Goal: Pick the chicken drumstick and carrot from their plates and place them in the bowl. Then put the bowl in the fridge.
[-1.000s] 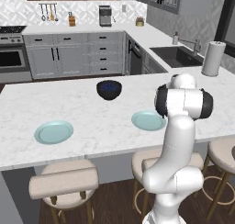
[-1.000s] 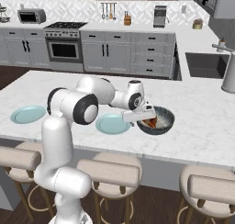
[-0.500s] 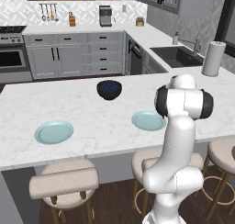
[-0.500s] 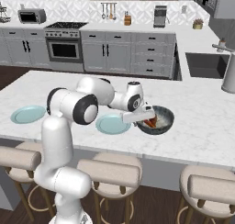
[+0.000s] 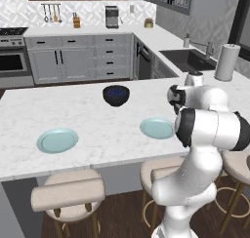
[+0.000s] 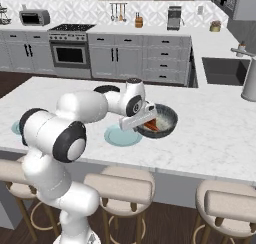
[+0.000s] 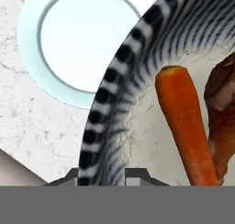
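Observation:
A bowl with a black-and-white striped rim and a pale inside holds the orange carrot and the brown chicken drumstick. In the right base view this striped bowl sits just right of an empty teal plate, with the carrot showing inside. My gripper is shut on the bowl's near rim, one finger inside and one outside; it shows in the right base view too. A black bowl with a dark blue inside stands apart, farther back on the island. Both plates are bare.
The marble island's front edge has bar stools tucked under it. A paper towel roll and a sink are to the right. Cabinets and a stove line the far wall. The fridge is out of view.
In the right base view my gripper and the striped bowl have shifted a little left and upward together. The black bowl and both plates have stayed put.

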Tool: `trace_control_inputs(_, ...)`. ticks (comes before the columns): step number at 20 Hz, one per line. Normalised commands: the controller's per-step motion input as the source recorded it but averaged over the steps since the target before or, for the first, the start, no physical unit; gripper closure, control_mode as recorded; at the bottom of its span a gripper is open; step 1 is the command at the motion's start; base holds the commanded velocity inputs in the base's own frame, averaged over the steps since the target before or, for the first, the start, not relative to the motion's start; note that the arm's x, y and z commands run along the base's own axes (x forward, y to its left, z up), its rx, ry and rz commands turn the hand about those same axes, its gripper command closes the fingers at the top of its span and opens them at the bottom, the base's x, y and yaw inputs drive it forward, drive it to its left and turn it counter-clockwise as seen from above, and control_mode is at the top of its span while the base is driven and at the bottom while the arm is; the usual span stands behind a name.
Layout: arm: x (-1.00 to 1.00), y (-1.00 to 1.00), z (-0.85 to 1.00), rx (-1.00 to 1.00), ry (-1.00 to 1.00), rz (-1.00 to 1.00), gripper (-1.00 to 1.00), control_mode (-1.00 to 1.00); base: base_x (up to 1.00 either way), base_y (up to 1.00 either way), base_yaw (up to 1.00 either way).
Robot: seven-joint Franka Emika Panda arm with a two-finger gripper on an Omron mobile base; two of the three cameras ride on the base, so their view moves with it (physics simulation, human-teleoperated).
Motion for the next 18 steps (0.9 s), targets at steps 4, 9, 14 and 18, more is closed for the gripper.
trace_control_inputs(4, -1.0, 1.0, 0.78, -0.06, 0.0, 0.39, 1.0, -1.0, 0.0, 0.0, 0.0)
trace_control_inputs(9, -0.94, 1.0, 0.79, 0.0, 0.0, 0.24, 1.0, -1.0, 0.0, 0.0, 0.0)
trace_control_inputs(14, -0.91, 1.0, 0.43, 0.0, 0.01, 0.14, 1.0, -1.0, 0.0, 0.0, 0.0)
trace_control_inputs(18, -0.98, 0.82, 0.24, 0.0, 0.02, 0.1, 1.0, -1.0, 0.0, 0.0, 0.0)
